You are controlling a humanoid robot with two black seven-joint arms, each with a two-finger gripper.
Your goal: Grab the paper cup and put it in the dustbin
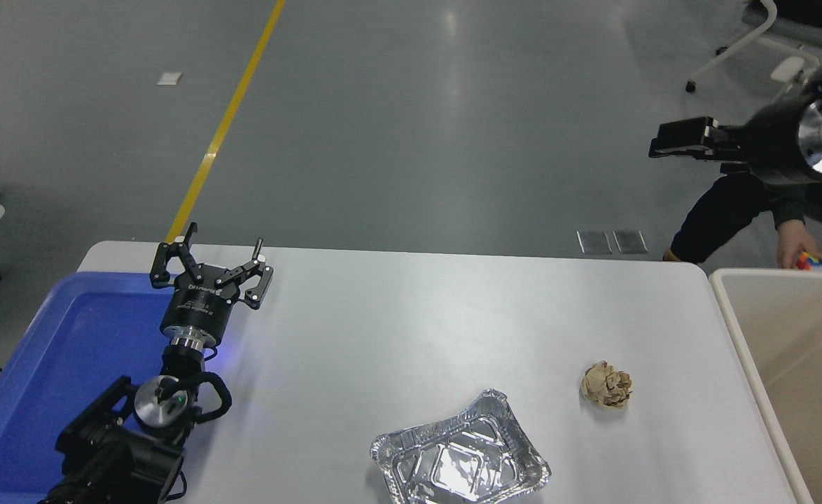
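**A:** Where's the paper cup? I can't spot it anywhere on the bench [397, 308], so no telling which way it points or how its long axis runs.

**B:** Same. The dustbin [733, 315] sits well below the right gripper [670, 148], which is up high at the right; can't tell if it's spread or not. Below and left of it: a tan paper ball [605, 385] and a foil tray [460, 458].

**A:** I'd find the cup first. Left gripper [208, 269] is parked, fingers spread, by the blue tray [47, 364].
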